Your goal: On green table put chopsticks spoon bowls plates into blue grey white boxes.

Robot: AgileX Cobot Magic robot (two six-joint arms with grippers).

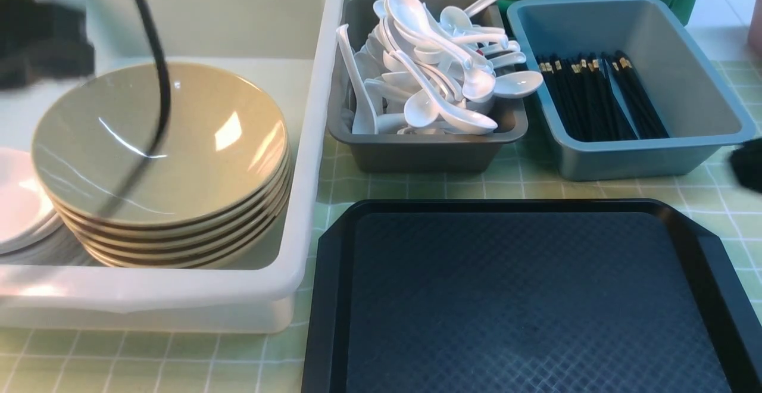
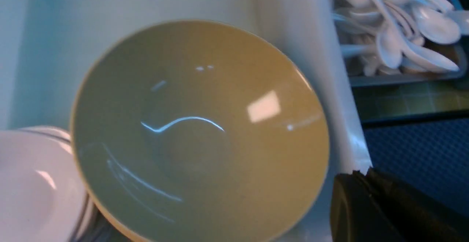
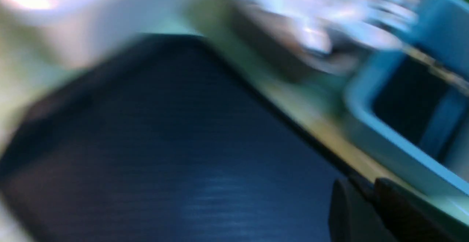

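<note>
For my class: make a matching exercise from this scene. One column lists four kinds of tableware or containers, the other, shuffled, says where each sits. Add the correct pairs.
Things:
1. spoons
2. chopsticks
3. bowls
4. black tray

Places:
A. stacked in the white box
B. lying flat in the blue box
C. on the green table, nearest the robot, nothing on it
D. piled in the grey box

Pairs: 1-D, 2-B, 3-A, 4-C
</note>
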